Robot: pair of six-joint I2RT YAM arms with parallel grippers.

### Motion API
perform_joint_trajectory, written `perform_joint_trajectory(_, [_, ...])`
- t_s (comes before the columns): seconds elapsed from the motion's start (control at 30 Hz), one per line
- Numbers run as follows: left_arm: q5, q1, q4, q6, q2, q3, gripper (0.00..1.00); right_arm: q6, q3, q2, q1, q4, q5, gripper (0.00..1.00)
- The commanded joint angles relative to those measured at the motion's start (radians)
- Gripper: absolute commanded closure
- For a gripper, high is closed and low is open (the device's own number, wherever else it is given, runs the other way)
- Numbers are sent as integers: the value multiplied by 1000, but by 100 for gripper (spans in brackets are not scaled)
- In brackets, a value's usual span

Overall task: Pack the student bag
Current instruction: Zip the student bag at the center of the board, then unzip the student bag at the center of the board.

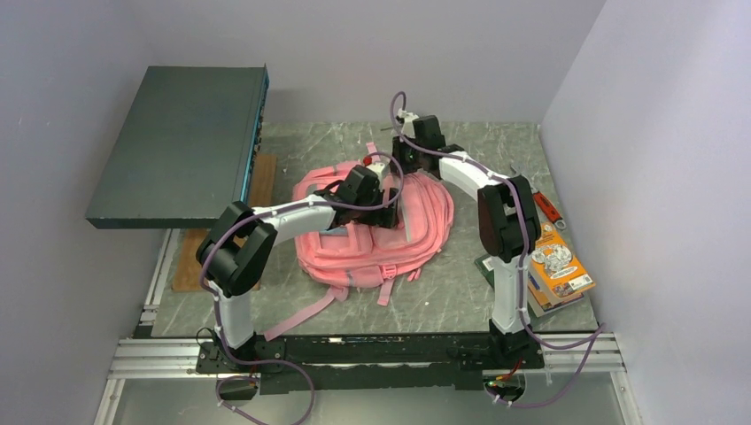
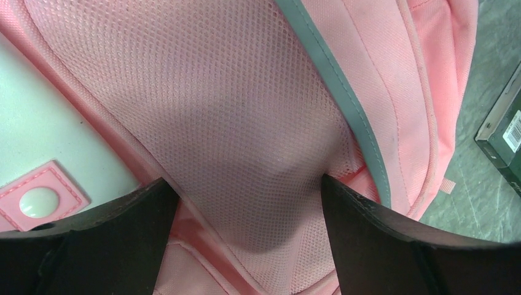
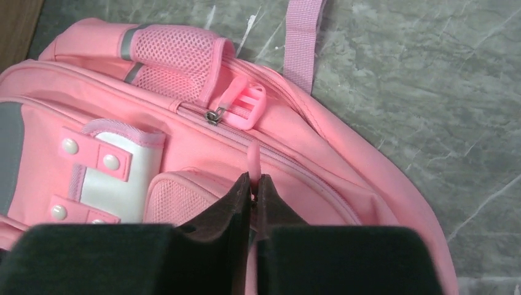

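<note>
The student bag (image 1: pixel 354 239) is a soft pink backpack with grey trim, lying flat in the middle of the table. My left gripper (image 1: pixel 383 211) is open and presses down on the bag's pink mesh pocket (image 2: pixel 233 123), one finger on each side of a fold of mesh. My right gripper (image 1: pixel 396 162) is at the bag's far edge. In the right wrist view it (image 3: pixel 253 178) is shut on a thin pink zipper pull tab (image 3: pixel 252 157) next to the zipper line. The white label patch (image 3: pixel 120 178) lies to the left of the fingers.
A dark closed box (image 1: pixel 181 142) stands raised at the left over a wooden board (image 1: pixel 190 261). An orange book (image 1: pixel 558 266), a green box (image 2: pixel 504 132) and an orange tool (image 1: pixel 547 205) lie at the right. The bag's straps (image 1: pixel 305 314) trail toward the front edge.
</note>
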Motion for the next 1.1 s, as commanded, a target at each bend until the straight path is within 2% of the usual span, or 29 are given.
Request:
perform_joint_trajectory(0.0, [6,-30,-152,69,49,-29,9,123,-2,-112,-14,-50,-41,72])
perform_joint_trajectory(0.17, [42,-29,-177,71,-49,-20,4,127,-133,-329,-111,-312,222,39])
perform_joint_trajectory(0.3, [87,-30,-218,63,-152,11,1,172,-348,-536,-144,-419,311,28])
perform_joint_trajectory(0.37, [125,-29,-226,57,-206,17,0,245,-492,-642,-170,-394,235,25])
perform_joint_trajectory(0.47, [175,-37,-221,38,-275,11,0,360,-728,-777,-218,-240,28,26])
perform_joint_trajectory(0.57, [201,-78,-236,36,-322,16,0,436,-883,-881,-186,-152,-129,34])
perform_joint_trajectory(0.63, [186,-111,-241,36,-351,5,0,476,-960,-965,-89,-131,-61,35])
perform_joint_trajectory(0.7, [171,-133,-233,17,-376,-22,0,506,-1003,-1023,82,-139,79,36])
perform_joint_trajectory(0.8, [170,-147,-199,-7,-401,-67,0,570,-1058,-1019,227,-118,212,40])
perform_joint_trajectory(0.9, [165,-155,-182,-16,-414,-93,0,572,-1147,-1021,283,13,302,47])
perform_joint_trajectory(1.07, [160,-177,-178,-19,-439,-130,0,533,-1230,-998,286,135,368,57])
